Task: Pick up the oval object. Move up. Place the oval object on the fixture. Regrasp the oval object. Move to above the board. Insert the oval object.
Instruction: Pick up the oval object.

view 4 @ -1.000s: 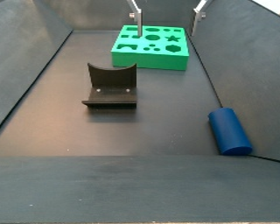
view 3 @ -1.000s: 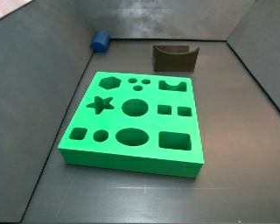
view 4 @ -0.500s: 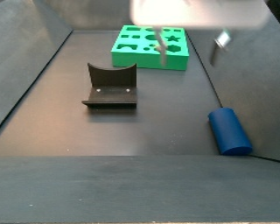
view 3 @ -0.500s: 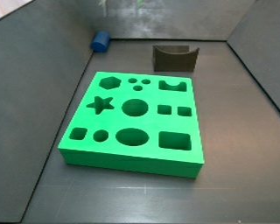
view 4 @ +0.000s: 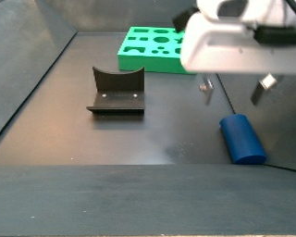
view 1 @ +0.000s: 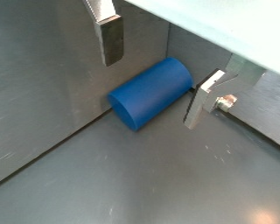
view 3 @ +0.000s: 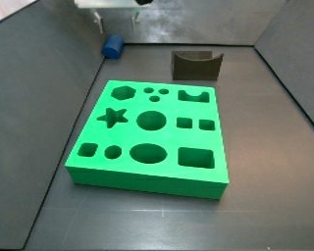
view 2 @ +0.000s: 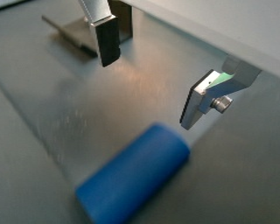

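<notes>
A: Reading the wrist views: your two-finger gripper (view 1: 157, 74) hangs spread wide and empty above the smooth blue oval peg (view 1: 152, 93), lying on its side beside a wall.

B: Side views: peg (view 4: 243, 138) well apart from the dark notched fixture (view 4: 115, 92) and the green cut-out board (view 3: 149, 136). Pick-up step; next you'd need to descend and close.

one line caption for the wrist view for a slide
Open gripper poised above the small blue oval peg lying on its side on the dark floor, fingers either side.
</notes>
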